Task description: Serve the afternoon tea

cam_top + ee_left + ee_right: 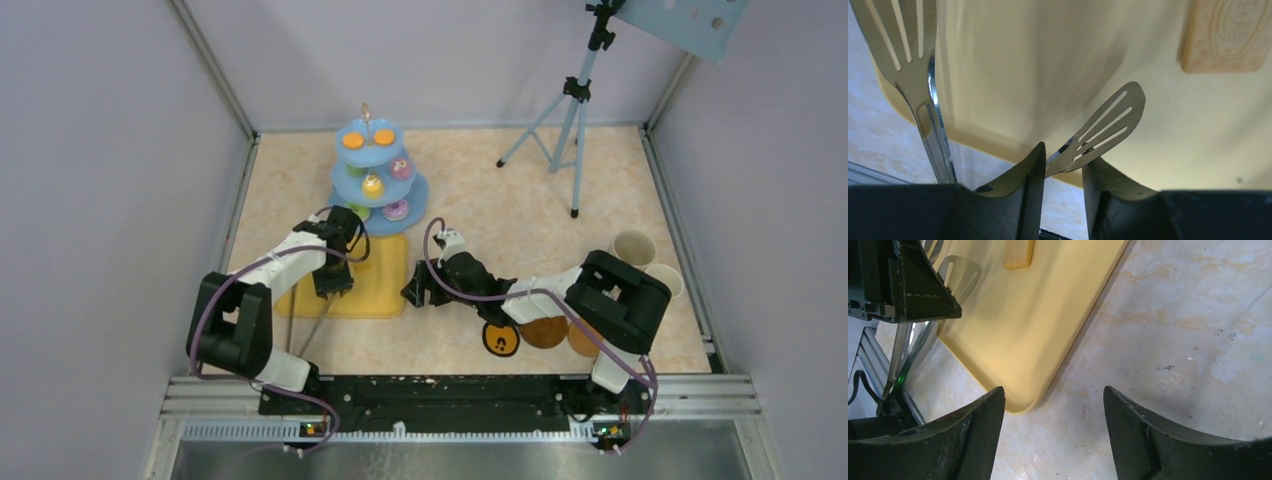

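Black left pincer (1064,156) pinches slotted steel tongs (1130,95).

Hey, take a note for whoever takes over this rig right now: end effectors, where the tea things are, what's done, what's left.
Left end effector: over the yellow tray, one arm of the tongs between its fingers; grip unclear.
Right end effector: open, empty, beside the tray.
Done: pastries sit on the three-tier stand.
Mugs stand far right, not on the coasters nearer the front.
Left: probably mugs onto coasters.
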{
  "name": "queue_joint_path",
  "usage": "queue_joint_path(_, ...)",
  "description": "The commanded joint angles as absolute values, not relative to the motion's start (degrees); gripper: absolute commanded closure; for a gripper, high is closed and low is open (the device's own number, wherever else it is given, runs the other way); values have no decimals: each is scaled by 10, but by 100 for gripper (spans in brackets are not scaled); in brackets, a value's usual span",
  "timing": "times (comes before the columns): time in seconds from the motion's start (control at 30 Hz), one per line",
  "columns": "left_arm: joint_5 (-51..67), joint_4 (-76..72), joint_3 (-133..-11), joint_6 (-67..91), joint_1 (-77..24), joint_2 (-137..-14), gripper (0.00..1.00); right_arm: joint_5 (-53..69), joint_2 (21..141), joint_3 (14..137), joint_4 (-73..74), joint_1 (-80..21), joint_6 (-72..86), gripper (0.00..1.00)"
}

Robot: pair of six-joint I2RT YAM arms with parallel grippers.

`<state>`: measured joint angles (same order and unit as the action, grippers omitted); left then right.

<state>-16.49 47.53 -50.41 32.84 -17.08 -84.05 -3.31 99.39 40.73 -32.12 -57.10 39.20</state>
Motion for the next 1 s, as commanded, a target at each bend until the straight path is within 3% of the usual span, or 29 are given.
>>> queue_joint_path(0.0, -175, 470, -531, 306, -164, -865, 66, -30, 969, 401, -361, -566, 394, 29)
queue_joint_path(0.23, -201, 516, -608, 284, -158, -869, 84, -33, 970, 399, -364, -563, 396, 30)
queue_joint_path(0.53, -189, 500, -725, 235, -138, -965, 82, -24, 984, 403, -367, -562, 398, 31)
queue_joint_path(0.7, -189, 531, -759, 241, -136, -988, 64, -20, 992, 406, -368, -562, 398, 32)
queue_joint_path(0.9, -193, 530, -687, 268, -137, -827, 22, -8, 996, 408, -375, -562, 402, 32)
queue_joint_path(0.97, -192, 536, -652, 282, -137, -777, 18, -3, 1000, 408, -378, -562, 405, 32)
